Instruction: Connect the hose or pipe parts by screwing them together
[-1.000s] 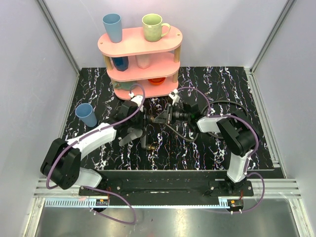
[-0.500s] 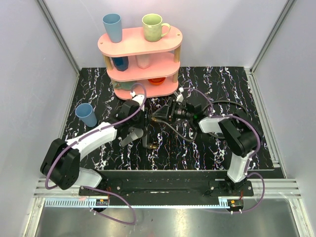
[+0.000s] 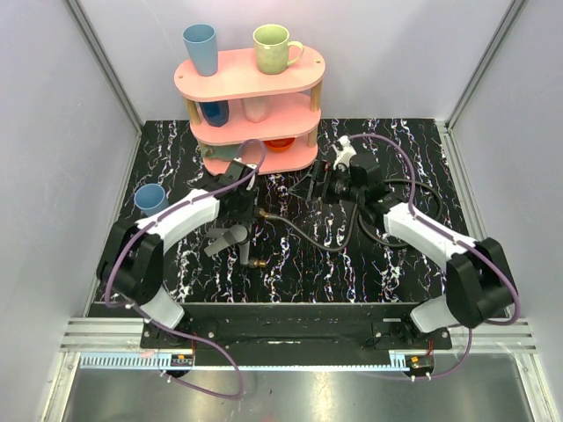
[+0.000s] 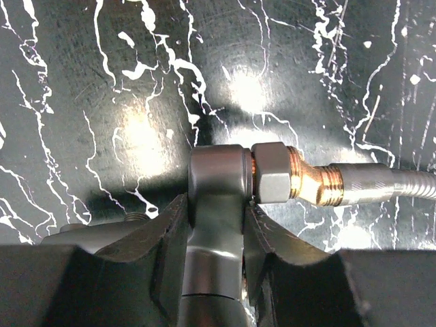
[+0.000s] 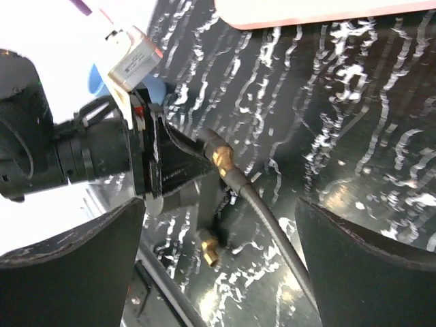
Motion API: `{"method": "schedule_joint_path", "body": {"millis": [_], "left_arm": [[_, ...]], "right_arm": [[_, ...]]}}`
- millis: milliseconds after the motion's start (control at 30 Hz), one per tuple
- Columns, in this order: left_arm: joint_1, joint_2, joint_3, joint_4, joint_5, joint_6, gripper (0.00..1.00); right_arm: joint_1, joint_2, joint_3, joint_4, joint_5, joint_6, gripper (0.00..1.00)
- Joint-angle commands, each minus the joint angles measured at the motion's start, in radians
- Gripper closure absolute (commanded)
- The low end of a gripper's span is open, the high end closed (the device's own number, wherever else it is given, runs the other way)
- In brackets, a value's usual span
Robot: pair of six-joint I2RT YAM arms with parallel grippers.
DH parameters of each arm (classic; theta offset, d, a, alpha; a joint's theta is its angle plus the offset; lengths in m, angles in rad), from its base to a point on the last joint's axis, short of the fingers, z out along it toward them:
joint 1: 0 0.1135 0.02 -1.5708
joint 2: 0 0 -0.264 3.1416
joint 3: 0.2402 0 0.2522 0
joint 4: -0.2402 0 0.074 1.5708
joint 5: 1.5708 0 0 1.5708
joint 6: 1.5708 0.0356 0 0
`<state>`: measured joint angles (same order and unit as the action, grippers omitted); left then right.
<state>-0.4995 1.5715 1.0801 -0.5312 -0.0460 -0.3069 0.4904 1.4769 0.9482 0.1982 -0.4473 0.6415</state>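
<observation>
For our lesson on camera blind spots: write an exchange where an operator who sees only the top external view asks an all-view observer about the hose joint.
Operator: Is the hose touching the nozzle?
Observer: Yes; on the left wrist view its brass end butts against the nozzle's grey nut.
Operator: Does the right gripper hold the hose?
Observer: No; on its wrist view the jaws stand wide, and the hose passes between them, touching neither side.
</observation>
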Motion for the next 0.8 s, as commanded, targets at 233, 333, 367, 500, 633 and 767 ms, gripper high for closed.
{"method": "schedule_joint_path", "body": {"millis": [233,333,367,500,633,767], "left_arm": [[-0.004,0.232,0.239,-0.104,-0.086,-0.099,0.81],[-0.004,0.269,0.265,-0.099,-0.055,-0.113,0.77],[-0.004,0.272,0.28,-0.096,-0.043,-0.11,0.74],[-0.005,0.245,0.31,-0.095,-0.028,-0.107,0.52],[-0.005,0.135,0.311,-0.095,-0.029,-0.093,0.27],[-0.004,-0.01,0.291,-0.121,-0.019,-0.087,0.17]], "right_arm": [[-0.003,-0.297,-0.017,-0.434,0.242,-0.261,0.0],[-0.003,-0.317,-0.009,-0.477,0.196,-0.279,0.0],[-0.003,-0.32,-0.008,-0.491,0.193,-0.278,0.0],[-0.003,-0.351,-0.02,-0.542,0.194,-0.258,0.0],[-0.003,-0.414,-0.003,-0.629,0.234,-0.226,0.0],[-0.003,-0.5,0.017,-0.672,0.291,-0.201,0.0]]}}
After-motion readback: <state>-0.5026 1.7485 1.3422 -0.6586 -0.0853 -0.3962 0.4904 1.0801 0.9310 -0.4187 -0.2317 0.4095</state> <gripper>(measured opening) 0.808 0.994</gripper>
